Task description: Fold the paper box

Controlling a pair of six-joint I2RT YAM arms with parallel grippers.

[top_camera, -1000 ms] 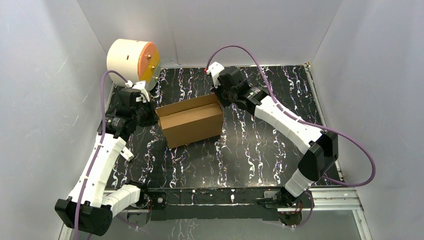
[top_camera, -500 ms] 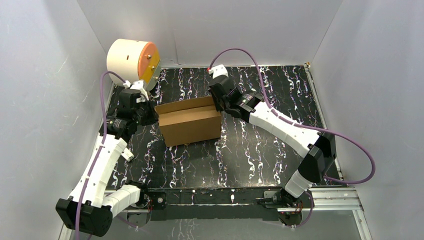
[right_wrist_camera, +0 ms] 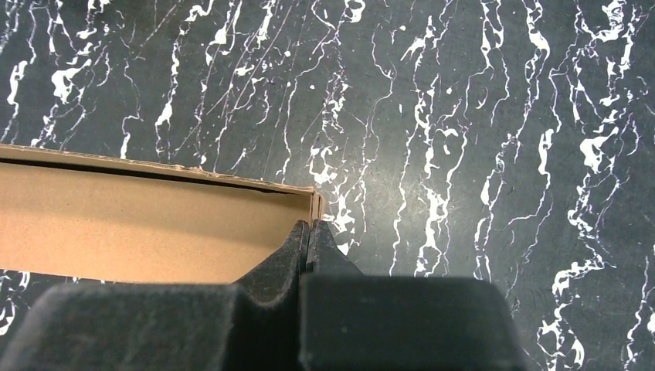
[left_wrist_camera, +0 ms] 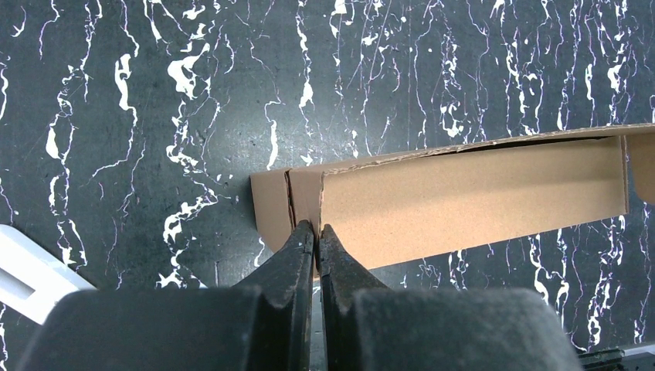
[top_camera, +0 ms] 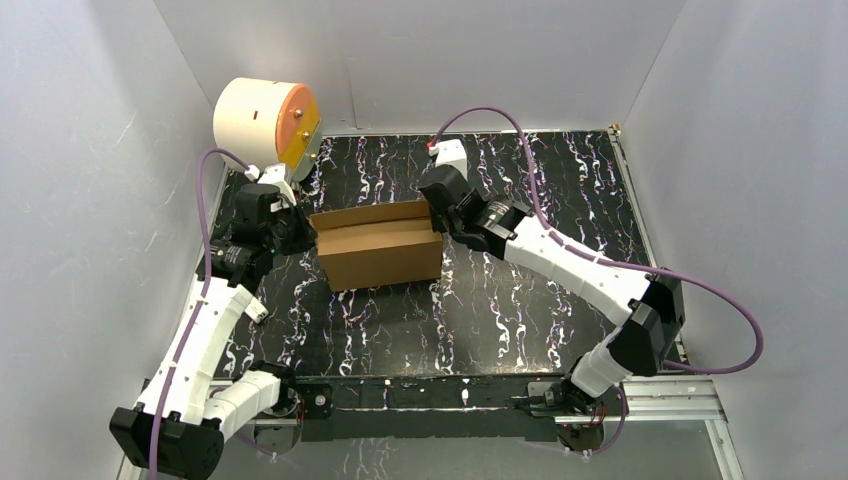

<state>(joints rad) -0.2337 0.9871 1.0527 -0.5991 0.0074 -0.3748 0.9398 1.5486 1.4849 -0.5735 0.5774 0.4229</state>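
The paper box point(top_camera: 380, 250), a shallow open-topped trough of plain brown corrugated card, sits left of centre toward the far edge of the black, white-veined table point(top_camera: 520, 310). Both claws are fully closed, the left gripper point(left_wrist_camera: 315, 229) touching the box's left end wall and the right gripper point(right_wrist_camera: 309, 226) its right end wall. A smooth cream cylinder point(top_camera: 265, 122) with an orange face stands at the far left corner, behind the left arm.

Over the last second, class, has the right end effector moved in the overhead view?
Yes. The right end effector has drawn away from the table's far edge, toward the near side.
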